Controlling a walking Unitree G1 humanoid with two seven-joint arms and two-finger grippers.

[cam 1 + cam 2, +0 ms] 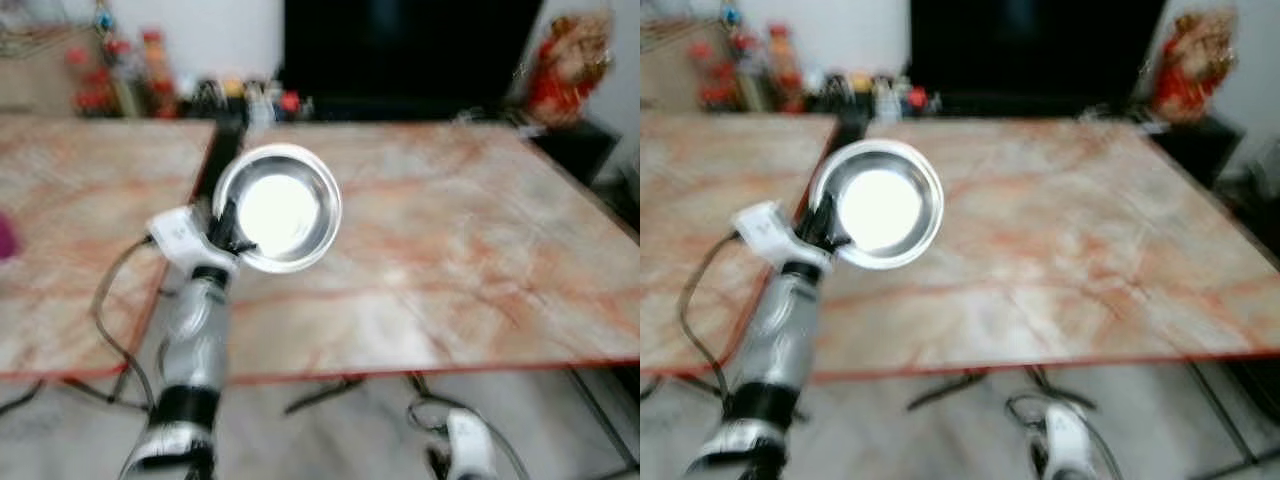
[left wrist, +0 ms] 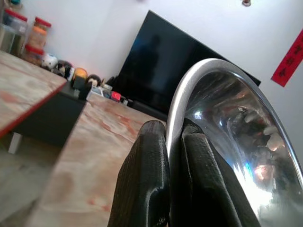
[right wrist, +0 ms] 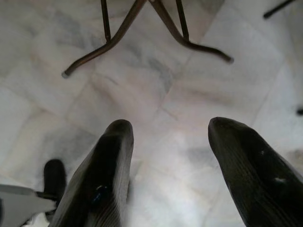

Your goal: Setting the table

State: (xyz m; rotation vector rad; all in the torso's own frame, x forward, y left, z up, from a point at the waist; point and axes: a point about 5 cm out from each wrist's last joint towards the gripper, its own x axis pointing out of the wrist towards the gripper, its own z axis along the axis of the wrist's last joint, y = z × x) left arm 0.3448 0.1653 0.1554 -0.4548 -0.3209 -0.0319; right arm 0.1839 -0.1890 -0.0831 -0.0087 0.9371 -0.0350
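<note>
A shiny steel bowl (image 1: 282, 208) is held above the near left part of a marble-patterned table (image 1: 450, 250). My left gripper (image 1: 226, 232) is shut on the bowl's near-left rim. In the left wrist view its two black fingers (image 2: 147, 184) pinch the rim of the bowl (image 2: 222, 127) between them. My right gripper (image 3: 170, 137) hangs low beside me, open over the pale floor, and its white wrist (image 1: 468, 445) sits below the table's front edge.
A second marble table (image 1: 80, 220) stands to the left across a dark gap. Jars and small items (image 1: 130, 75) line the back, before a black screen (image 1: 410, 50). A red figure (image 1: 570, 65) is at back right. Table legs (image 3: 142, 28) cross the floor.
</note>
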